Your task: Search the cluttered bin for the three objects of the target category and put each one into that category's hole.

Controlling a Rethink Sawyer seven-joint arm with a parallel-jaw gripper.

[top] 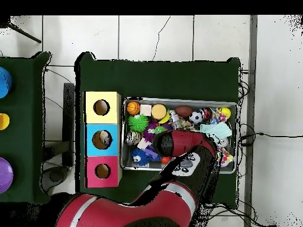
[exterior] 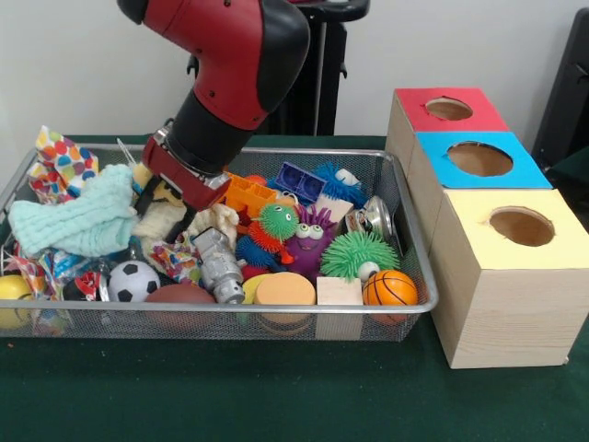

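Note:
The silver wire-mesh bin (exterior: 230, 308) lies on the green table, packed with toys; it also shows in the overhead view (top: 177, 101). The red-topped wooden box's round hole (exterior: 448, 109) is at the far end of the row of boxes, to the right of the bin, and shows from above too (top: 102, 171). My gripper (exterior: 164, 204) reaches down into the bin's left half, among a mint knitted cloth (exterior: 78, 216) and cream stuffing. Clutter hides its tips. From above, my red arm (top: 180, 145) covers it.
Blue-topped (exterior: 479, 158) and yellow-topped (exterior: 521, 226) boxes stand nearer than the red one. The bin holds a soccer ball (exterior: 134, 281), a basketball (exterior: 389, 287), a green spiky ball (exterior: 357, 253), a purple monster (exterior: 311, 241), an orange disc (exterior: 285, 290) and a wooden block (exterior: 339, 292).

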